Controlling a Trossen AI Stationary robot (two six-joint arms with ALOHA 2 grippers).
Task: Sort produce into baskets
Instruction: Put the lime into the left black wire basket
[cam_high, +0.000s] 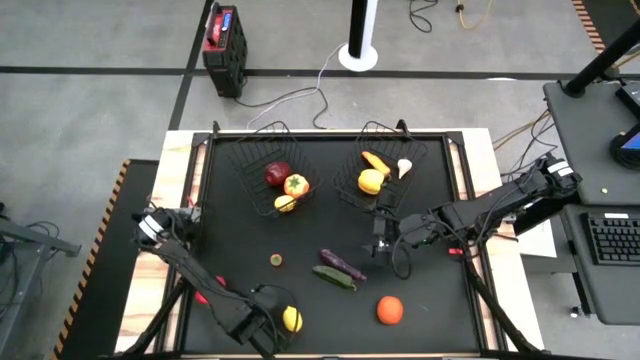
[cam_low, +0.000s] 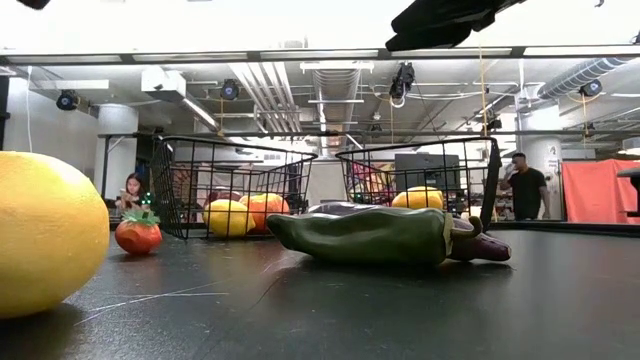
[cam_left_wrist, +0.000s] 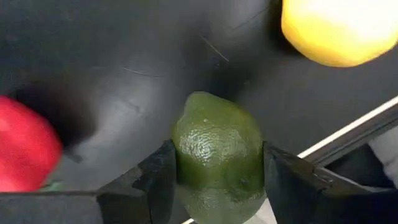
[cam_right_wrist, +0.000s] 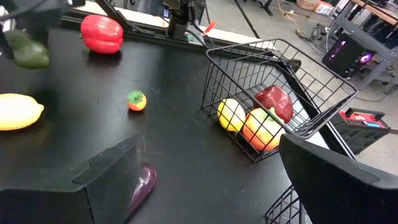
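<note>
My left gripper (cam_left_wrist: 217, 168) is near the table's near edge (cam_high: 268, 335), shut on a green lime (cam_left_wrist: 217, 155); the right wrist view also shows the lime (cam_right_wrist: 28, 53). A yellow lemon (cam_high: 292, 318) and a red pepper (cam_right_wrist: 102, 32) lie beside it. My right gripper (cam_high: 378, 243) is open and empty, just on the near side of the right basket (cam_high: 385, 170). The left basket (cam_high: 270, 170) holds a red apple (cam_right_wrist: 273, 102) and two other fruits. The right basket holds a yellow pepper (cam_high: 371, 181) and garlic (cam_high: 404, 168). My left gripper pinches the lime's two opposite sides (cam_left_wrist: 180, 158) between its two fingers, about the lime's widest part. The fingers come from above. I cannot tell whether the lime is clear of the table.
A purple eggplant (cam_high: 342, 263) and a green cucumber (cam_high: 333, 277) lie mid-table. A small tomato (cam_high: 276, 260) lies left of them and an orange fruit (cam_high: 390, 310) near the front. A person (cam_low: 522, 185) stands in the room behind.
</note>
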